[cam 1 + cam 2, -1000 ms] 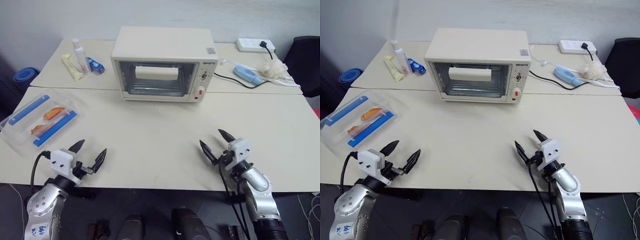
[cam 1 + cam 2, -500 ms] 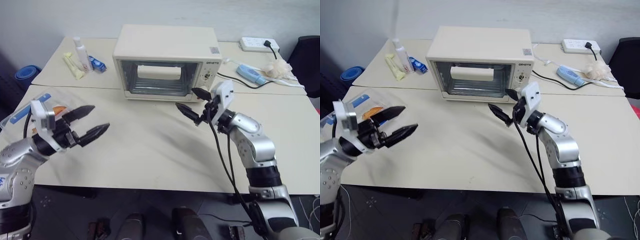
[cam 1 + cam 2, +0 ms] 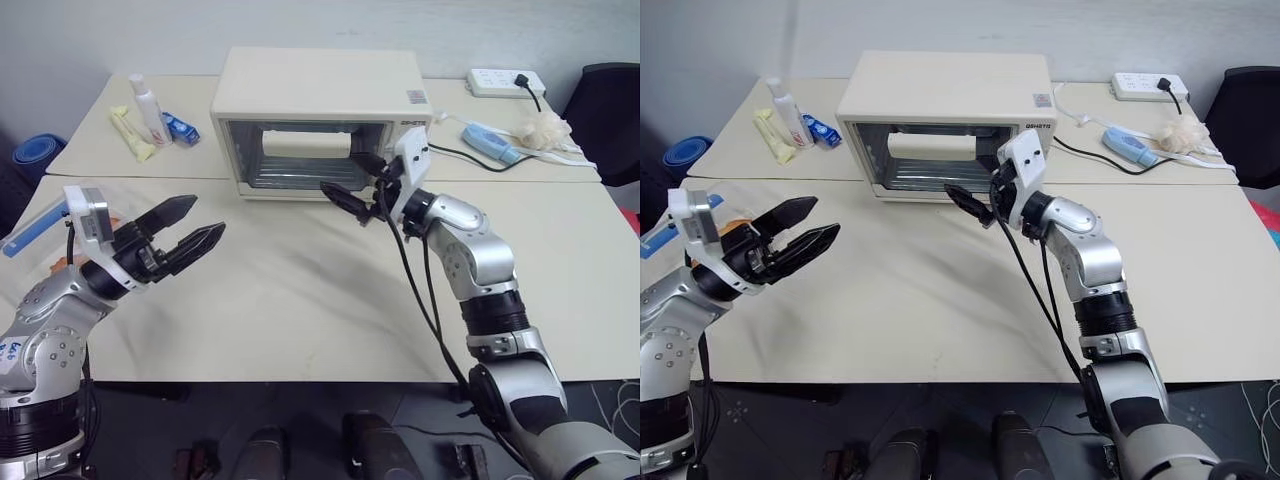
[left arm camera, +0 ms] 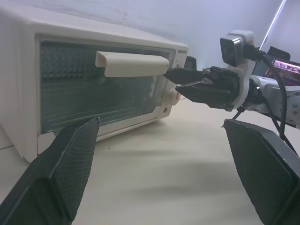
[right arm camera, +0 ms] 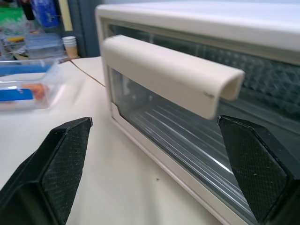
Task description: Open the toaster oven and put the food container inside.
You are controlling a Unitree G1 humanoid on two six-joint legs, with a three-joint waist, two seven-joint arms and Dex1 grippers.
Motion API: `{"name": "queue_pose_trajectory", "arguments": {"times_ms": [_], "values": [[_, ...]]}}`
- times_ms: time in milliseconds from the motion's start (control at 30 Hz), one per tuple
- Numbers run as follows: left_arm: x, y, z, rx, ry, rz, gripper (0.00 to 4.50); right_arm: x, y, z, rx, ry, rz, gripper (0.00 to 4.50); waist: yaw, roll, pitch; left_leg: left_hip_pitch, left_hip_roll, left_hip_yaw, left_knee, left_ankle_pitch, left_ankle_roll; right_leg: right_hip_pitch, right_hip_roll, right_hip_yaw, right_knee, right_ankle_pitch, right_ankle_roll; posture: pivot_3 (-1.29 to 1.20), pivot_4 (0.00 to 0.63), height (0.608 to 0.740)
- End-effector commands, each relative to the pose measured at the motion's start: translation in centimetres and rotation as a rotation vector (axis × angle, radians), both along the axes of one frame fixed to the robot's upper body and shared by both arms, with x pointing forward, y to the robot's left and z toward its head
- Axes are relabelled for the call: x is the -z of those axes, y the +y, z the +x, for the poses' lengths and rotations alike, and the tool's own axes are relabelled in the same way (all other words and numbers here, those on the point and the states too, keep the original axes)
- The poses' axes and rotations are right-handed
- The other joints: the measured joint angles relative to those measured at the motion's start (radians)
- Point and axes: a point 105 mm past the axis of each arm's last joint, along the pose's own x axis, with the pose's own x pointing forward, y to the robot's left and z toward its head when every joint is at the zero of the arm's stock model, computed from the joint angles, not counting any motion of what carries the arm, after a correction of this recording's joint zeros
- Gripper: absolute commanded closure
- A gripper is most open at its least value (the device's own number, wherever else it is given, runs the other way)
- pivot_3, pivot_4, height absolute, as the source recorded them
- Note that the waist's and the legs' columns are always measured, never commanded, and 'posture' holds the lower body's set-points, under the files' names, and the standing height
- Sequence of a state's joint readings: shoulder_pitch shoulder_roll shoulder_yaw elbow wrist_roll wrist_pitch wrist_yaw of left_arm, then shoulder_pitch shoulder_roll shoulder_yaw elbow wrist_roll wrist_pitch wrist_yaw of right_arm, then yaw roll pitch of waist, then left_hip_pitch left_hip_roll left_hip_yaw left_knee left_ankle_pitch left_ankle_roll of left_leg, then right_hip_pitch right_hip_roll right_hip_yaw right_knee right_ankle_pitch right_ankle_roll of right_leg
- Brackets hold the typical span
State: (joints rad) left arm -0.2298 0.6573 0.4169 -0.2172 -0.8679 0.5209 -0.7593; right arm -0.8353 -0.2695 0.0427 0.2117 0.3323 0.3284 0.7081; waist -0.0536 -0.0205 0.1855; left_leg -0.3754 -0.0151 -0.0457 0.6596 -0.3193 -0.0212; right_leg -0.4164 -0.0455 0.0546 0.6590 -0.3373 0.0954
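The toaster oven (image 3: 322, 125) stands shut at the back of the bench (image 3: 320, 290), its handle (image 5: 168, 75) running crosswise. The right gripper (image 3: 355, 185), jaws wide, hangs just before that handle, nearer than the left gripper (image 3: 190, 232), also wide, beside the food container (image 5: 28, 89).
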Motion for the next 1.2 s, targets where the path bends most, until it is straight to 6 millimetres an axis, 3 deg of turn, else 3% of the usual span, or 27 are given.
{"name": "queue_pose_trajectory", "arguments": {"times_ms": [33,200,300,600,733,867,1067,1200], "values": [[-0.7,0.7,0.0,-0.025,-0.027,-0.006,0.00,-1.6,1.0,-1.9,-0.081,-0.093,-0.018,0.04,-0.001,0.000,0.000,0.000,0.000,0.000,0.000,0.000,0.000,0.000,0.000,0.000,0.000,0.000,0.000,0.00,0.150,0.740],[-1.2,1.6,0.8,-0.056,-0.038,-0.022,0.00,1.4,0.5,-4.2,-0.144,-0.121,-0.133,0.04,0.000,0.000,0.000,0.000,0.000,0.000,0.000,0.000,0.000,-0.001,0.000,0.000,0.000,0.000,0.000,0.00,0.150,0.740],[-2.1,2.5,1.8,-0.088,-0.062,-0.043,0.58,3.8,0.1,-5.4,-0.170,-0.113,-0.208,0.00,0.002,0.000,0.000,0.000,0.000,0.000,0.000,0.000,0.000,0.000,0.000,0.000,0.000,0.000,0.000,0.00,0.150,0.740],[-3.7,2.1,7.7,-0.120,-0.107,0.021,3.37,4.9,0.2,-5.3,-0.167,-0.118,-0.223,0.00,0.007,0.000,0.000,0.000,0.000,0.000,0.003,0.002,-0.002,0.000,0.001,-0.001,0.002,0.000,0.000,0.00,0.150,0.740],[-3.2,0.9,10.1,-0.113,-0.090,0.094,4.48,5.2,0.1,-5.2,-0.165,-0.124,-0.230,0.00,0.005,0.000,0.000,0.000,0.000,0.000,0.002,0.001,-0.002,-0.001,0.001,-0.001,0.002,0.000,0.000,0.00,0.150,0.740],[-2.2,-0.3,11.1,-0.067,-0.060,0.148,4.48,5.8,-0.6,-5.2,-0.148,-0.128,-0.246,0.00,0.002,0.000,0.000,-0.001,-0.001,0.001,0.002,0.001,-0.001,-0.001,0.001,0.000,0.002,0.000,0.000,0.00,0.150,0.740],[0.2,-1.6,9.9,0.077,0.004,0.251,4.48,8.1,-5.0,-7.9,-0.095,-0.145,-0.209,0.00,0.018,0.000,0.000,-0.003,-0.001,0.000,0.001,0.000,-0.001,-0.002,0.001,-0.001,0.003,0.000,0.000,0.00,0.150,0.740],[3.3,-1.9,9.2,0.104,0.073,0.402,4.48,10.4,-9.2,-10.0,-0.015,-0.111,-0.261,0.00,0.027,0.000,0.000,-0.003,-0.002,0.001,0.003,-0.001,0.001,-0.001,0.000,0.000,0.002,0.000,0.001,0.00,0.150,0.740]]}}
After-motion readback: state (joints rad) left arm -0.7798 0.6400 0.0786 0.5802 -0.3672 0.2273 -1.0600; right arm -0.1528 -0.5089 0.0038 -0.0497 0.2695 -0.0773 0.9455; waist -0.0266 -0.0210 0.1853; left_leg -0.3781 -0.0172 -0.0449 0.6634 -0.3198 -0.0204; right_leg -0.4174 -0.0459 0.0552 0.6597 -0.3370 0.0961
